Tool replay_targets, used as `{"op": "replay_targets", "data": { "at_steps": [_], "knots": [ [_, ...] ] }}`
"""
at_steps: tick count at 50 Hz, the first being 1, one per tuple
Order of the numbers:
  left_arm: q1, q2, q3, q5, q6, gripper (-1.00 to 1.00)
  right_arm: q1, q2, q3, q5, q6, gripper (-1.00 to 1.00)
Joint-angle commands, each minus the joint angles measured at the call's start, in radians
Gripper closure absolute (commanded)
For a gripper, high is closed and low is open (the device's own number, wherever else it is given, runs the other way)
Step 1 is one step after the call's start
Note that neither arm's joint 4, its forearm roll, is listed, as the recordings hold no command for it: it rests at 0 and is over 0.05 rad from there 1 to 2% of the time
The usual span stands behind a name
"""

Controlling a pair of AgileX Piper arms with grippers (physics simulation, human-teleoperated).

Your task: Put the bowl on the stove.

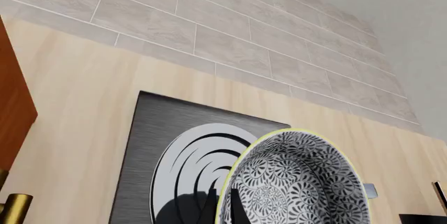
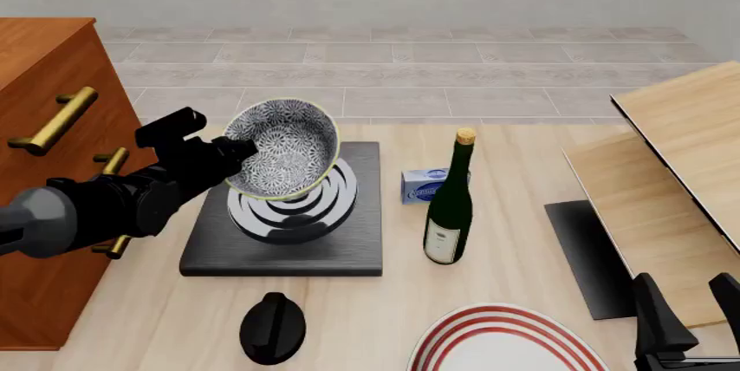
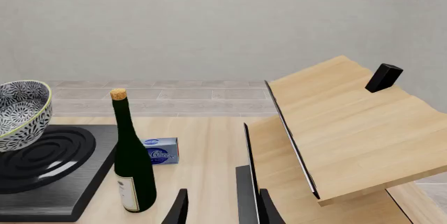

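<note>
Left wrist view: our left end effector [image 1: 222, 205] pinches the rim of the deep floral-patterned bowl [image 1: 297, 182] above the flat black stove slab [image 1: 143, 145].

Front view: the bowl hangs tilted over the ring burner; we should level it, then lower gently.

Right wrist view: right end effector [image 3: 222, 208] spread, idle.

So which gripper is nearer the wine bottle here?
Left. The left gripper holds the bowl over the stove, beside the wine bottle; the right gripper sits at the table's near-right corner.
</note>
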Motion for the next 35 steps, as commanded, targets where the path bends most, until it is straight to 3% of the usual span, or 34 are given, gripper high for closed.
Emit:
{"op": "replay_targets", "data": {
  "at_steps": [1,35],
  "knots": [
    [0.0,0.015,-0.004,-0.017,0.004,1.0,0.0,0.0,0.0,0.0,0.0,-1.0],
    [-0.005,0.093,-0.011,-0.064,0.001,1.0,0.0,0.0,0.0,0.0,0.0,-1.0]
  ]
}}
